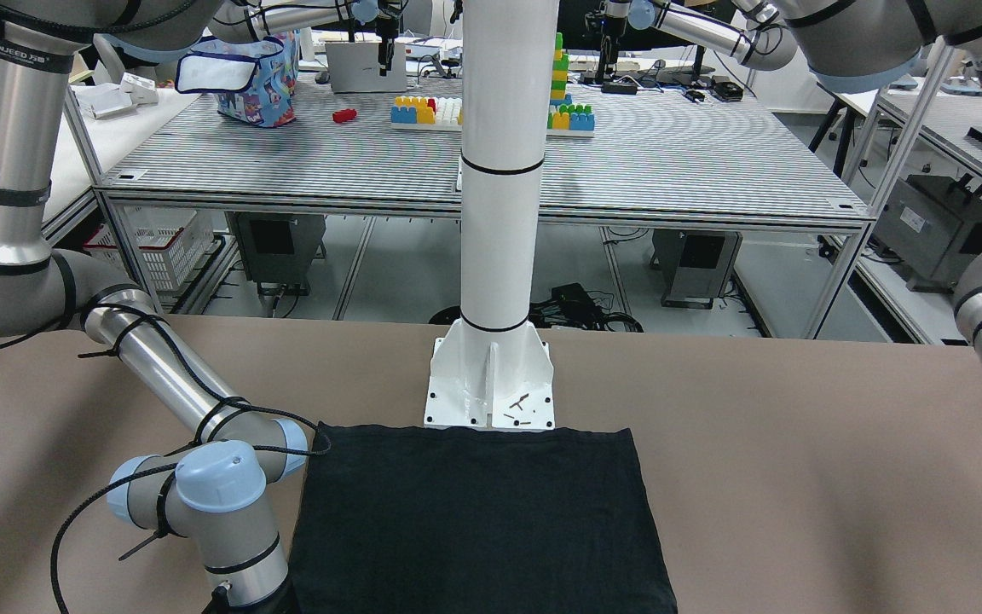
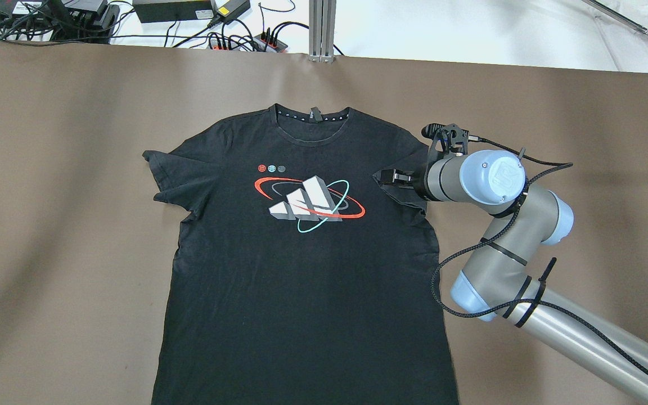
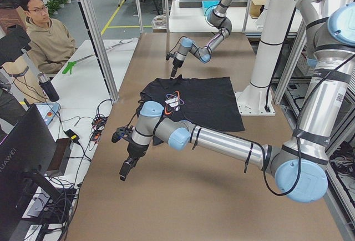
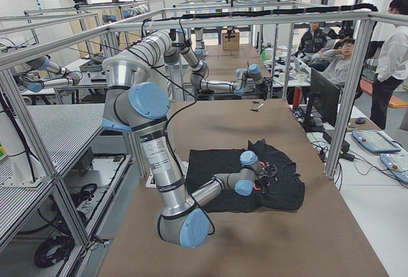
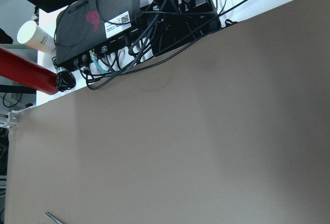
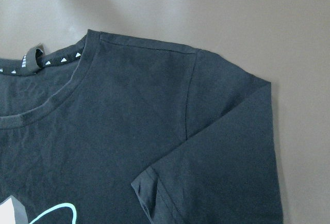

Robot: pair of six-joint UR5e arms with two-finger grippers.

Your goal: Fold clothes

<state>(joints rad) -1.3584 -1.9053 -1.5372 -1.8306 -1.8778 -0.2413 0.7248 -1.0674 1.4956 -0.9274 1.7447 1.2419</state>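
The clothes are one black T-shirt [image 2: 301,281] with a red, white and teal print, lying flat and face up on the brown table. It also shows in the front view [image 1: 474,512] and the right wrist view [image 6: 129,121]. Its right sleeve [image 6: 227,146] is folded inward over the chest. My right gripper [image 2: 388,176] is at that sleeve's tip and looks shut on it. My left gripper [image 3: 125,170] hangs over bare table well away from the shirt. I cannot tell whether it is open or shut.
The white pillar's base plate [image 1: 491,384] stands at the shirt's bottom hem. Cables and a black box [image 5: 98,17] lie past the table's far edge. Operators sit beyond the table's ends.
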